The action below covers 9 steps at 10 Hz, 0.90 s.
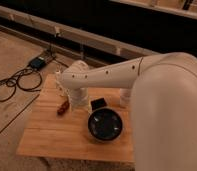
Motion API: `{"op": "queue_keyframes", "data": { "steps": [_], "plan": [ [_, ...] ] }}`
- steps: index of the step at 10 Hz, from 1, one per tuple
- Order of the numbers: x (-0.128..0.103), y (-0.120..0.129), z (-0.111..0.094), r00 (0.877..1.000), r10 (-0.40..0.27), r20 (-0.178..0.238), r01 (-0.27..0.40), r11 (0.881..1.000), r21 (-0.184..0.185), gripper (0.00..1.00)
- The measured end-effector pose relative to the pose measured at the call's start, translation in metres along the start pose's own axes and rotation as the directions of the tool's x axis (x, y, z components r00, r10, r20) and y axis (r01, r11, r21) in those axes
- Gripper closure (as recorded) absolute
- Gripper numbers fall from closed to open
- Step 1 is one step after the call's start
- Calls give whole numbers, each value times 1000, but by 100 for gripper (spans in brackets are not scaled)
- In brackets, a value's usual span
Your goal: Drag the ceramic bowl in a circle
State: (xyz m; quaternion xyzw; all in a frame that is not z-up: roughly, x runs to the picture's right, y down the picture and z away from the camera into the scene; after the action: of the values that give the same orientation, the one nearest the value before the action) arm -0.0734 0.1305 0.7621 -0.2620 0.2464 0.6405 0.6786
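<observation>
The ceramic bowl (106, 125) is wide, shallow and glossy dark, and sits on the wooden table (47, 135) right of centre near the front edge. My white arm reaches in from the right and bends down onto the table. My gripper (79, 101) is at its end, just left of and behind the bowl, apart from it, with its tips hidden by the wrist. A small flat black rectangular object (98, 104) lies between the gripper and the bowl's far rim.
A small white cup (124, 98) stands behind the bowl, partly hidden by my arm. A small reddish-brown object (63, 107) lies left of the gripper. Cables (12, 85) and a blue box (38, 62) lie on the floor to the left. A dark wall runs behind.
</observation>
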Motion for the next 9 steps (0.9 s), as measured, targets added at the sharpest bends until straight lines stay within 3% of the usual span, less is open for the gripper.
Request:
{"op": "queue_keyframes", "data": {
  "steps": [4,9],
  "plan": [
    [11,-30,33,999,44,-20,-44,999,9,35],
    [28,-32,73,994,78,-73,-78,997,-3,35]
  ]
}}
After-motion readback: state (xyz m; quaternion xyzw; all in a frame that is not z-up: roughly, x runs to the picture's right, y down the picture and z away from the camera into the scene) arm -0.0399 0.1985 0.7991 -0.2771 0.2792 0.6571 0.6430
